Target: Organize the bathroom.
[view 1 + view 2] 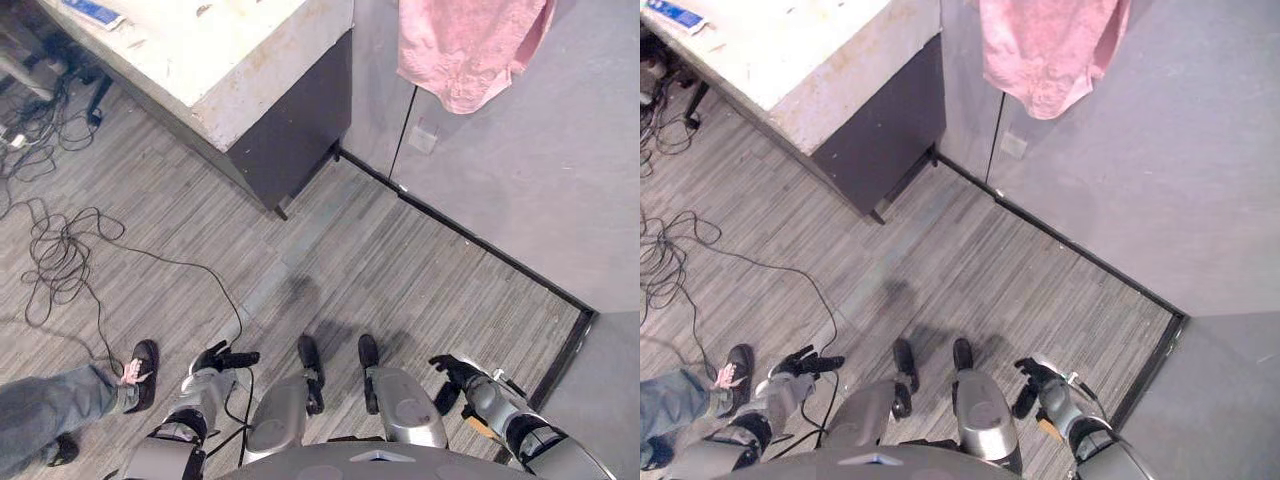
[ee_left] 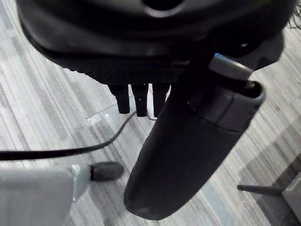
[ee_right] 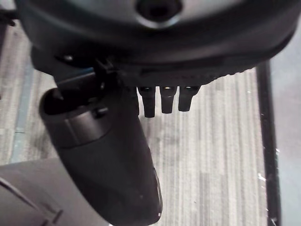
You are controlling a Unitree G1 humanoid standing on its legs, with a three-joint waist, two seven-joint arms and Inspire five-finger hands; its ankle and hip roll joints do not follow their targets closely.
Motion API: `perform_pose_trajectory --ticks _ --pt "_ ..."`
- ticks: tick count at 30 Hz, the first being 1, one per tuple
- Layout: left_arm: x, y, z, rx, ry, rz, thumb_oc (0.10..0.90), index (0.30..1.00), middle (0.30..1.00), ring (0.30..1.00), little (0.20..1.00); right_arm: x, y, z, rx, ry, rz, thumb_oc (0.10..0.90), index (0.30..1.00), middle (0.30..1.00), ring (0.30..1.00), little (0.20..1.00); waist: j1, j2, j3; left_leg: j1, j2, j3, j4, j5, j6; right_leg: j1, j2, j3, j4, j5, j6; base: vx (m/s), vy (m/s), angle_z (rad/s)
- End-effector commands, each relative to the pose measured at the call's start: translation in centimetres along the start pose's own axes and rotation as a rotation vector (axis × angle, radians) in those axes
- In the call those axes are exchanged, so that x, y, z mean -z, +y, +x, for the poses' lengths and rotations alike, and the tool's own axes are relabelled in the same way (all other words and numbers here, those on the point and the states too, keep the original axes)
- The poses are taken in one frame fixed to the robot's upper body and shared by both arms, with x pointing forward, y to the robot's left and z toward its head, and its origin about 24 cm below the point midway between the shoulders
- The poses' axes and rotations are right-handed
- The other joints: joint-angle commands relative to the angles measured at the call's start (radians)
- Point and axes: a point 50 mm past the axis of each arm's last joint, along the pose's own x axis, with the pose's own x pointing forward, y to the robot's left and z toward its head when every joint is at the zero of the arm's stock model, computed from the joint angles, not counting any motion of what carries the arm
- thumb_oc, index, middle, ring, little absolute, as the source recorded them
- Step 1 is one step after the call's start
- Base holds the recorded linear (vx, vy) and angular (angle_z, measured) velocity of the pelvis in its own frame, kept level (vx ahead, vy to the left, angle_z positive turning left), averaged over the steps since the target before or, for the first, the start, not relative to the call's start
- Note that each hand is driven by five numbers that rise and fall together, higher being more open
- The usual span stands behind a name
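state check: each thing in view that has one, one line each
Pink towel: hanging on the wall, off the floor.
Counter: standing by the wall, a blue item lying flat on top.
Loose cable: tangled on the floor.
Left hand: low by the robot's side, open, holding nothing.
Right hand: low by the robot's side, open, holding nothing.
Person's shoe: planted on the floor.

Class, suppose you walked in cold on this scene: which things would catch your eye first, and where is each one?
The pink towel hanging on the grey wall at the far right stands out most. To its left is a pale counter on a dark cabinet. Near the robot, both hands hang open and empty over the wood floor: left hand, right hand.
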Motion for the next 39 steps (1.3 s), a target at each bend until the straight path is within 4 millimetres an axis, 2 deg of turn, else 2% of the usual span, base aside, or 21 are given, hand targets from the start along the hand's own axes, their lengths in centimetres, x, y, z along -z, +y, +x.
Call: perform_pose_trajectory --ticks 1,3,4,5,7,8,10,11,13,14,16,19,21,23,26,33,34,36,37,38,39 --pt "-3.3 1.1 0.1 -0.017 -0.17 -0.007 0.8 0.9 0.9 0.9 0.9 1.7 0.1 -0.4 0.044 0.04 0.065 0.8 0.9 0.9 0.9 0.9 -0.032 -0.046 -0.036 -0.006 0.008 -0.046 0.062 -0.025 0.038 -0.054 -0.001 0.124 0.086 -0.056 0.124 -0.09 0.189 0.86" --pt "-3.1 1.1 0.0 -0.018 -0.175 -0.015 0.8 0.9 0.9 0.9 0.9 1.6 0.1 -0.3 0.049 0.038 0.063 0.8 0.9 0.9 0.9 0.9 -0.031 -0.053 -0.043 -0.013 0.025 -0.055 0.093 -0.027 0.034 -0.06 -0.007 0.128 0.093 -0.056 0.119 -0.05 0.128 0.4" --pt "-2.9 1.0 0.0 -0.019 -0.18 -0.024 0.8 0.9 0.9 0.9 0.9 1.5 0.0 -0.3 0.064 0.037 0.071 0.8 0.9 0.9 0.9 0.9 -0.033 -0.061 -0.042 -0.018 0.058 -0.073 0.14 -0.011 0.021 -0.061 -0.011 0.134 0.11 -0.062 0.113 -0.13 0.32 0.17" --pt "-3.2 0.9 0.0 -0.018 -0.2 -0.026 0.8 0.9 0.9 0.9 0.9 1.3 -0.7 -0.3 0.097 0.028 0.105 0.8 0.9 0.9 0.9 0.9 -0.039 -0.072 -0.043 -0.038 0.104 -0.129 0.215 0.035 0.009 -0.086 -0.01 0.173 0.142 -0.064 0.102 -0.16 0.414 0.07" --pt "-3.5 0.7 0.0 -0.007 -0.216 -0.022 0.8 0.9 0.9 0.9 0.9 1.2 -1.2 -0.2 0.122 0.024 0.124 0.8 0.9 0.9 0.9 0.9 -0.042 -0.071 -0.038 -0.039 0.113 -0.159 0.235 0.044 0.007 -0.097 -0.009 0.197 0.156 -0.067 0.101 -0.14 0.402 -0.26" --pt "-4.1 0.1 -0.1 0.013 -0.24 -0.011 0.8 0.9 0.9 0.9 0.9 0.9 -2.3 -0.2 0.162 0.015 0.132 0.8 0.9 0.9 0.9 0.9 -0.046 -0.061 -0.029 -0.044 0.107 -0.194 0.259 0.049 0.002 -0.117 -0.017 0.228 0.166 -0.062 0.105 -0.15 0.571 -0.35" --pt "-4.6 -1.1 -0.2 0.038 -0.263 0.026 0.8 0.9 0.9 0.9 0.9 0.5 -3.9 -0.2 0.206 -0.016 0.108 0.8 0.9 0.9 0.9 0.9 -0.062 -0.032 -0.022 -0.013 0.066 -0.117 0.194 -0.061 0.028 -0.172 -0.065 0.256 0.195 -0.046 0.15 -0.14 0.643 -0.14" --pt "-4.6 -1.1 -0.2 0.038 -0.263 0.026 0.8 0.9 0.9 0.9 0.9 0.5 -3.9 -0.2 0.206 -0.016 0.108 0.8 0.9 0.9 0.9 0.9 -0.062 -0.032 -0.022 -0.013 0.066 -0.117 0.194 -0.061 0.028 -0.172 -0.065 0.256 0.195 -0.046 0.15 -0.08 0.399 0.27" --pt "-4.7 -1.6 -0.2 0.05 -0.26 0.052 0.8 0.9 0.9 0.9 0.9 0.3 -5.0 -0.2 0.247 -0.033 0.131 0.8 0.9 0.9 0.9 0.9 -0.07 -0.016 -0.014 -0.017 0.035 -0.078 0.195 -0.122 0.043 -0.21 -0.102 0.28 0.194 -0.007 0.183 -0.05 0.475 0.58" --pt "-4.6 -0.9 -0.1 0.035 -0.245 0.086 0.8 0.9 0.9 0.9 0.9 -0.1 -5.8 -0.3 0.244 -0.052 0.084 0.8 0.9 0.9 0.9 0.9 -0.052 -0.023 0.0 -0.008 0.009 -0.042 0.208 -0.171 0.056 -0.213 -0.186 0.258 0.139 0.083 0.222 -0.01 0.493 0.52" --pt "-4.1 0.5 -0.1 -0.013 -0.224 0.112 0.8 0.9 0.9 0.9 0.9 -0.7 -5.9 -0.2 0.213 -0.076 0.054 0.8 0.9 0.9 0.9 0.9 -0.018 -0.036 0.004 0.012 0.018 0.014 0.2 -0.186 0.059 -0.212 -0.22 0.167 0.131 0.092 0.232 0.04 0.222 -0.23" --pt "-3.9 3.3 -0.2 -0.077 -0.206 0.107 0.8 0.9 0.9 0.9 0.9 -1.2 -5.8 -0.2 0.176 -0.099 0.033 0.8 0.9 0.9 0.9 0.9 -0.013 -0.053 0.005 0.038 0.011 0.061 0.163 -0.168 0.071 -0.225 -0.122 0.091 0.182 0.022 0.21 0.04 0.091 -1.24" --pt "-4.4 3.9 -0.2 -0.085 -0.221 0.117 0.8 0.9 0.9 0.9 0.9 -0.9 -5.5 -0.2 0.175 -0.082 0.054 0.8 0.9 0.9 0.9 0.9 -0.022 -0.059 0.001 0.036 -0.013 0.07 0.136 -0.156 0.073 -0.232 -0.094 0.076 0.129 0.035 0.199 -0.01 -0.02 -0.43" --pt "-5.0 3.5 -0.2 -0.082 -0.247 0.089 0.8 0.9 0.9 0.9 0.9 -0.4 -5.0 -0.1 0.178 -0.069 0.048 0.8 0.9 0.9 0.9 0.9 -0.027 -0.047 0.007 0.02 -0.019 0.067 0.111 -0.131 0.081 -0.211 -0.079 0.086 0.111 0.027 0.184 -0.03 -0.021 0.56" --pt "-5.7 2.6 -0.3 -0.052 -0.272 0.072 0.8 0.9 0.9 0.9 0.9 0.3 -4.5 -0.2 0.173 -0.048 0.051 0.8 0.9 0.9 0.9 0.9 -0.036 -0.03 0.01 0.021 -0.023 0.068 0.086 -0.108 0.07 -0.186 -0.067 0.091 0.089 0.018 0.174 0.02 0.017 0.46" --pt "-4.8 1.7 -0.2 -0.046 -0.25 0.114 0.8 0.9 0.9 0.9 0.9 1.4 -3.2 -0.3 0.148 -0.027 0.127 0.8 0.9 0.9 0.9 0.9 -0.052 -0.014 -0.01 0.032 -0.016 0.041 0.101 -0.108 0.066 -0.159 -0.052 0.109 0.111 -0.015 0.157 0.09 -0.03 -0.11" --pt "-4.4 1.9 -0.2 -0.05 -0.242 0.11 0.8 0.9 0.9 0.9 0.9 1.6 -3.0 -0.4 0.148 -0.019 0.14 0.8 0.9 0.9 0.9 0.9 -0.056 -0.013 -0.016 0.036 -0.014 0.037 0.126 -0.123 0.063 -0.161 -0.05 0.111 0.13 -0.026 0.149 0.11 -0.067 -0.01" --pt "-3.9 2.1 -0.2 -0.054 -0.232 0.097 0.8 0.9 0.9 0.9 0.9 2.0 -2.7 -0.5 0.151 -0.001 0.168 0.8 0.9 0.9 0.9 0.9 -0.061 -0.01 -0.024 0.023 0.006 0.004 0.273 -0.051 0.026 -0.159 -0.026 0.114 0.154 -0.04 0.114 0.12 -0.092 -0.01" --pt "-3.6 2.6 -0.3 -0.064 -0.23 0.074 0.8 0.9 0.9 0.9 0.9 2.0 -2.6 -0.5 0.148 -0.002 0.17 0.8 0.9 0.9 0.9 0.9 -0.06 -0.016 -0.025 -0.013 0.023 -0.046 0.445 0.046 -0.008 -0.152 -0.005 0.12 0.164 -0.047 0.083 0.11 -0.104 0.05" --pt "-3.6 2.9 -0.3 -0.077 -0.236 0.059 0.8 0.9 0.9 0.9 0.9 2.1 -2.3 -0.5 0.149 0.004 0.164 0.8 0.9 0.9 0.9 0.9 -0.055 -0.032 -0.02 -0.087 0.026 -0.083 0.61 0.084 -0.007 -0.144 0.003 0.127 0.173 -0.049 0.062 0.12 -0.082 0.0" --pt "-3.6 2.9 -0.4 -0.09 -0.235 0.045 0.8 0.9 0.9 0.9 0.9 2.2 -2.2 -0.5 0.15 0.01 0.163 0.8 0.9 0.9 0.9 0.9 -0.049 -0.044 -0.012 -0.15 0.026 -0.105 0.708 0.074 0.009 -0.133 0.004 0.129 0.182 -0.053 0.05 0.13 0.006 -0.02"
